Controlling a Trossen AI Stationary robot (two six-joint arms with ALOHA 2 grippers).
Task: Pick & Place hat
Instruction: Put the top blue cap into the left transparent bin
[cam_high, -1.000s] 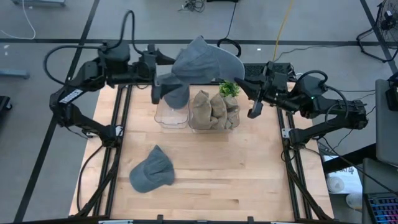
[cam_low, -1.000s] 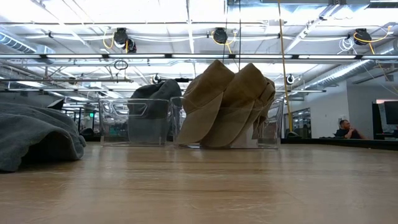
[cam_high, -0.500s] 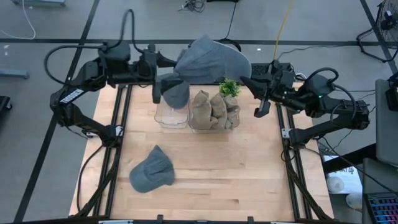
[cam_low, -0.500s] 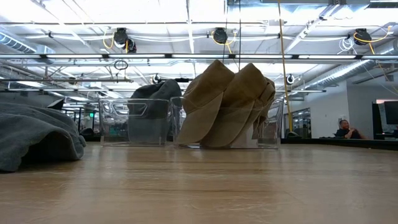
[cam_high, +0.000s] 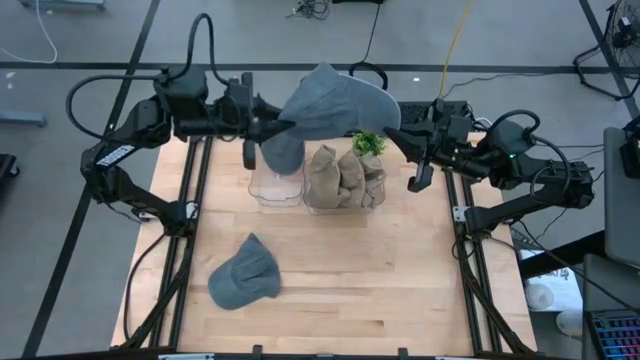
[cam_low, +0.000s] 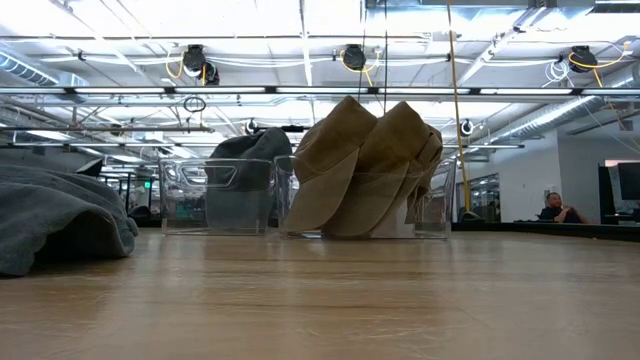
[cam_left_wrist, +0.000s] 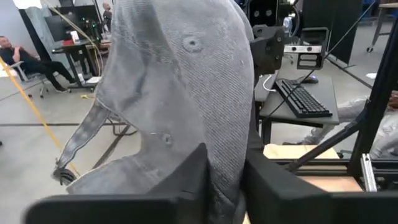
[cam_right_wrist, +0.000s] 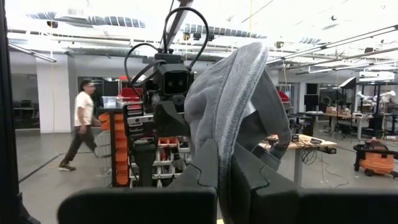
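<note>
Both jaws pinch the grey hat (cam_high: 335, 100), which I see stretched between my left gripper (cam_high: 285, 125) and right gripper (cam_high: 395, 133) in the upper middle of the high view, above the clear bins (cam_high: 275, 185). Another grey hat (cam_high: 243, 275) lies lower left.

Both arms reach inward over the table's far edge, left gripper (cam_high: 283, 128) and right gripper (cam_high: 393, 133) raised (jaws pinched)

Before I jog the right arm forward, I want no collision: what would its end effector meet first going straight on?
Likely the left end effector: the right end effector points at it, both shut on the grey hat stretched between them.
</note>
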